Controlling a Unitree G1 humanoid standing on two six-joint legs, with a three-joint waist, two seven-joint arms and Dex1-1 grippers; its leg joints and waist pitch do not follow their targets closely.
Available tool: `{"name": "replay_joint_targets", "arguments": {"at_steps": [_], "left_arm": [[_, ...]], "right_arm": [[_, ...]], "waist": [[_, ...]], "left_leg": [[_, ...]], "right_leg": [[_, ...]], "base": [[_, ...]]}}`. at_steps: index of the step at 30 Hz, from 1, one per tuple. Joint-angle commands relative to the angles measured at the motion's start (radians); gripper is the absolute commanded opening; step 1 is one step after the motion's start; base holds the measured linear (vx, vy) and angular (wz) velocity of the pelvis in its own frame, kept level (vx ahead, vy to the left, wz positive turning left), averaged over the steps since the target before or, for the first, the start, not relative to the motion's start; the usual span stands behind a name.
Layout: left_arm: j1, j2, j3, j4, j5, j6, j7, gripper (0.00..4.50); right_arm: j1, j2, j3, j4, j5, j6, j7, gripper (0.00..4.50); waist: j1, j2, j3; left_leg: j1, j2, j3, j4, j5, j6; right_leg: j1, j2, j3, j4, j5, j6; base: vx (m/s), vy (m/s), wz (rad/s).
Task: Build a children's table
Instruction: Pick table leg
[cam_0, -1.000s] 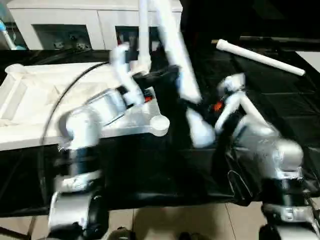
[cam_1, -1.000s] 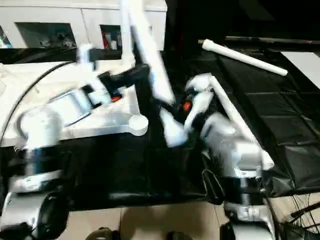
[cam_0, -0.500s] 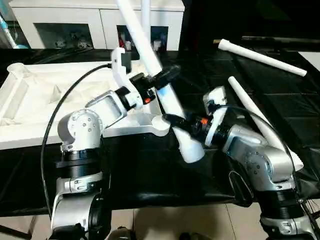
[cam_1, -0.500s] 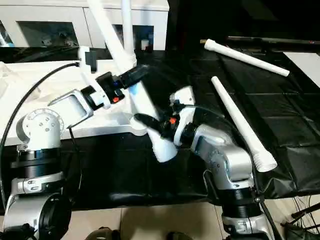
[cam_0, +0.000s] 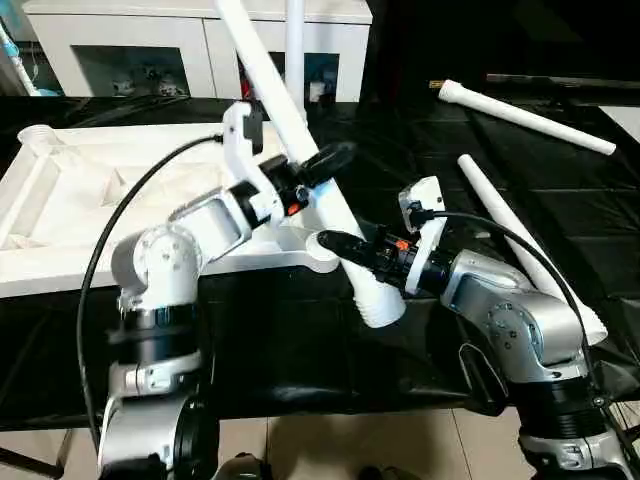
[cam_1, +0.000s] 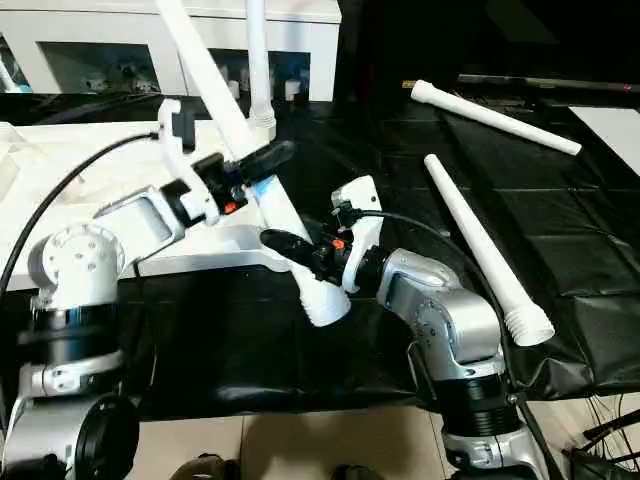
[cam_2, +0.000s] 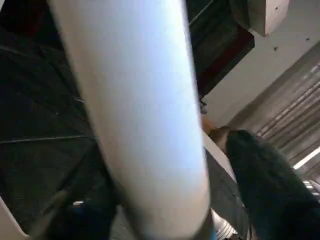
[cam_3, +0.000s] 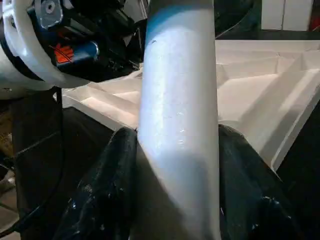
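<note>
The children's table top (cam_0: 60, 200) lies upside down at the left, ribs up, with one leg (cam_0: 296, 40) standing upright in its far right corner socket. Another leg (cam_0: 285, 110) slants from the upper left down to its wide end in front of the near right corner socket (cam_0: 322, 250). My right gripper (cam_0: 335, 243) is shut on this leg just above the wide end, and its black fingers (cam_3: 105, 190) press both sides of the leg (cam_3: 180, 125). Higher up, my left gripper (cam_0: 320, 165) is open around the same leg (cam_2: 145, 125), with one finger (cam_2: 260, 190) standing a little off it.
Two more legs lie on the black cloth at the right, one far back (cam_0: 525, 115) and one nearer (cam_0: 520, 240). A white cabinet (cam_0: 120, 40) stands behind. Beige floor (cam_0: 350, 440) shows below the front edge.
A second ago both arms and the slanted leg were swinging. Now they are nearly still, and the leg's wide end stays by the near right corner socket in the right gripper.
</note>
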Motion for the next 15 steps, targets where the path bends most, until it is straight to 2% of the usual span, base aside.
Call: {"name": "replay_joint_targets", "arguments": {"at_steps": [1, 3, 5, 6, 7, 9, 10, 15], "left_arm": [[0.012, -0.005, -0.012, -0.036, -0.016, 0.009, 0.01, 3.04], [0.018, -0.007, -0.012, -0.035, -0.012, 0.002, 0.016, 2.94], [0.019, -0.007, -0.015, -0.036, -0.019, 0.004, 0.015, 2.86], [0.019, -0.007, -0.015, -0.036, -0.019, 0.004, 0.015, 2.76], [0.02, -0.008, -0.018, -0.037, -0.021, 0.006, 0.018, 2.65], [0.019, -0.006, -0.023, -0.037, -0.021, 0.007, 0.012, 2.52], [0.021, -0.003, -0.028, -0.037, -0.022, 0.006, 0.002, 2.43], [0.018, 0.007, -0.032, -0.032, -0.013, -0.007, -0.008, 2.09]], "right_arm": [[-0.025, -0.003, -0.013, 0.01, 0.0, -0.013, -0.011, 1.82], [-0.026, -0.002, -0.015, 0.012, -0.001, -0.014, -0.017, 1.82], [-0.027, -0.005, -0.014, 0.012, 0.002, -0.013, -0.018, 1.82], [-0.027, -0.005, -0.014, 0.012, 0.002, -0.013, -0.018, 1.82], [-0.025, -0.006, -0.012, 0.012, 0.001, -0.015, -0.02, 1.82], [-0.025, -0.007, -0.011, 0.014, 0.0, -0.018, -0.02, 1.82], [-0.024, -0.006, -0.011, 0.016, -0.002, -0.021, -0.02, 1.82], [-0.027, -0.007, -0.004, 0.006, -0.008, -0.025, -0.025, 1.81]], "waist": [[0.003, 0.0, -0.097], [0.003, 0.0, -0.097], [0.003, 0.006, -0.095], [0.003, 0.004, -0.095], [0.002, 0.01, -0.095], [0.003, 0.007, -0.097], [0.003, 0.012, -0.098], [0.002, 0.009, -0.098]], "left_leg": [[0.021, 0.052, -0.031, -0.07, -0.218, 0.011], [0.02, 0.05, -0.03, -0.069, -0.22, 0.011], [0.021, 0.05, -0.031, -0.071, -0.226, 0.01], [0.022, 0.05, -0.031, -0.071, -0.228, 0.01], [0.021, 0.05, -0.032, -0.071, -0.233, 0.007], [0.021, 0.049, -0.032, -0.07, -0.233, 0.007], [0.022, 0.05, -0.033, -0.07, -0.231, 0.006], [0.022, 0.049, -0.032, -0.07, -0.231, 0.006]], "right_leg": [[0.063, -0.059, 0.041, -0.08, -0.343, -0.119], [0.063, -0.057, 0.041, -0.081, -0.34, -0.121], [0.062, -0.057, 0.041, -0.081, -0.344, -0.119], [0.062, -0.056, 0.041, -0.083, -0.345, -0.117], [0.062, -0.055, 0.041, -0.083, -0.339, -0.117], [0.064, -0.056, 0.041, -0.082, -0.33, -0.12], [0.064, -0.056, 0.04, -0.08, -0.324, -0.123], [0.065, -0.056, 0.041, -0.08, -0.313, -0.133]], "base": [[0.0, 0.0, 0.0], [0.0, 0.0, 0.0], [0.0, 0.0, 0.0], [0.0, 0.0, 0.0], [0.0, 0.0, 0.0], [0.0, 0.0, 0.0], [0.0, 0.0, 0.0], [0.0, 0.0, 0.0]]}}
